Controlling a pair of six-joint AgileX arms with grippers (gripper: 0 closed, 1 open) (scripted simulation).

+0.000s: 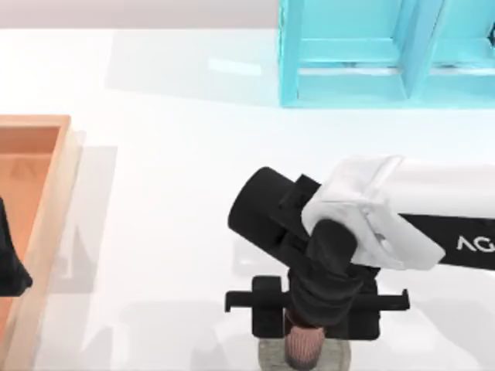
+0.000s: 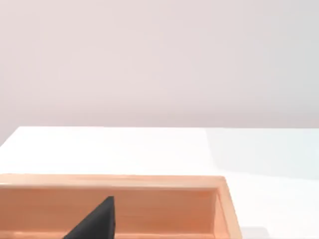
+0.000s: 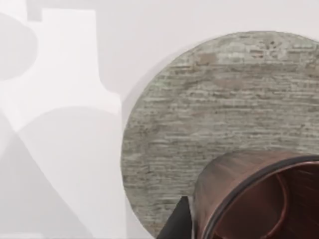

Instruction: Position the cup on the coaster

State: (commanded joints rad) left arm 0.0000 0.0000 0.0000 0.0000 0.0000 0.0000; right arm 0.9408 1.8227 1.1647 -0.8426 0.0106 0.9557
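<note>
Right gripper [image 1: 303,334] over the coaster [image 1: 271,354] at the table's [image 1: 170,201] near edge, with the cup [image 1: 303,346] beneath it.

The arm hides most of the reddish-brown, faintly ribbed cup and the frame edge cuts the speckled grey disc; I cannot tell whether the claw pinches the cup. The wrist camera shows the cup's dark inside over the coaster. The left gripper [image 1: 9,263] sits parked above the wooden tray [image 1: 54,193] at the left.
</note>
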